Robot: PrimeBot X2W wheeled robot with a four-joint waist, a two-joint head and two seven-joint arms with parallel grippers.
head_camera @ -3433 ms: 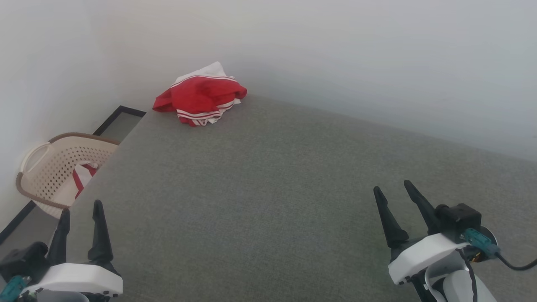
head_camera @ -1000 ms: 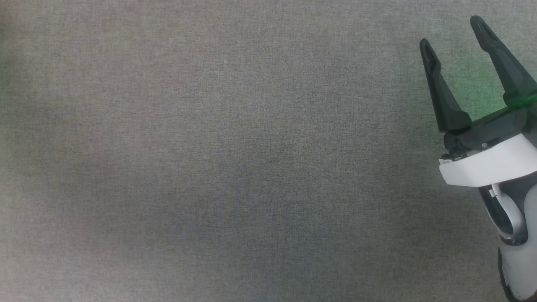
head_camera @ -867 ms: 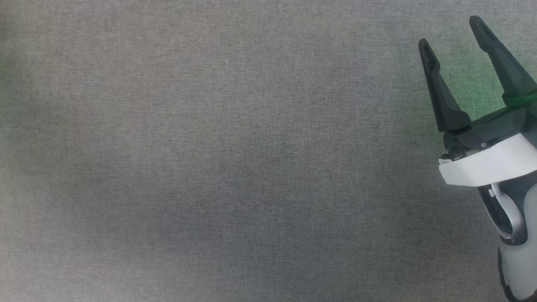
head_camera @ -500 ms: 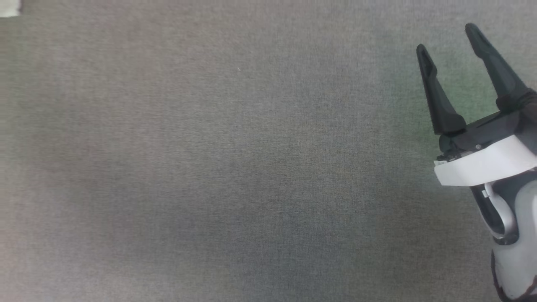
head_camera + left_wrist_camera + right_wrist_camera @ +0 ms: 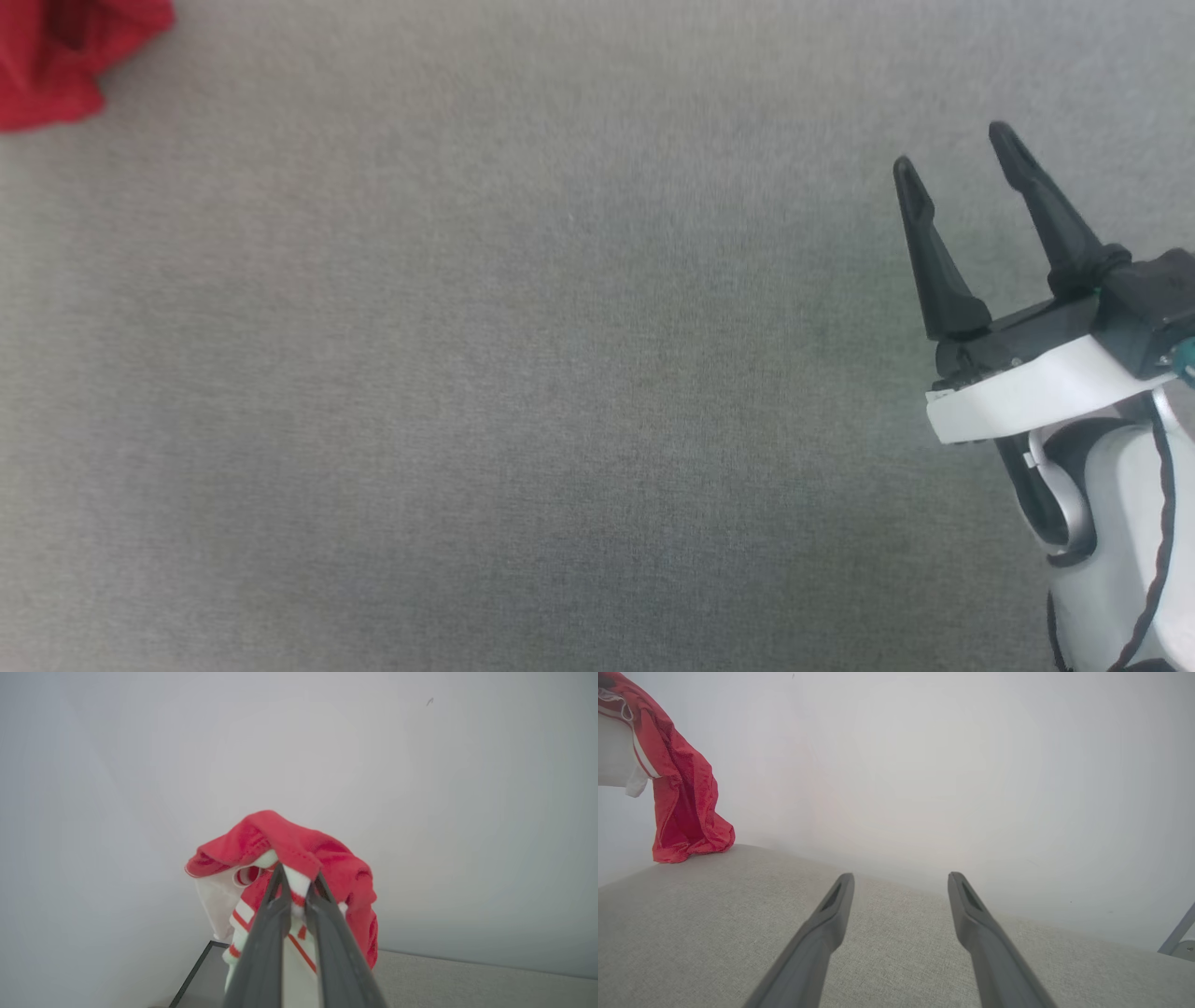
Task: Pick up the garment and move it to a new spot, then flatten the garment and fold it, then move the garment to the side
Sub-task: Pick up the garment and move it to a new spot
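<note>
The garment is a red shirt with white, red-striped trim. In the left wrist view it hangs bunched from my left gripper, whose fingers are shut on a white trim band. The right wrist view has the garment hanging at the far left, its lower end touching the grey surface. A red corner of the garment sits at the head view's top left. My right gripper stands open over the grey surface at the right, nothing between its fingers.
A grey fabric-covered table spreads under both arms. Pale walls close off the back and meet in a corner behind the garment. A dark-framed edge lies below the hanging garment.
The head camera has shifted, bringing the red garment into the top left corner. The right gripper sits lower and further left in the picture, still open.
</note>
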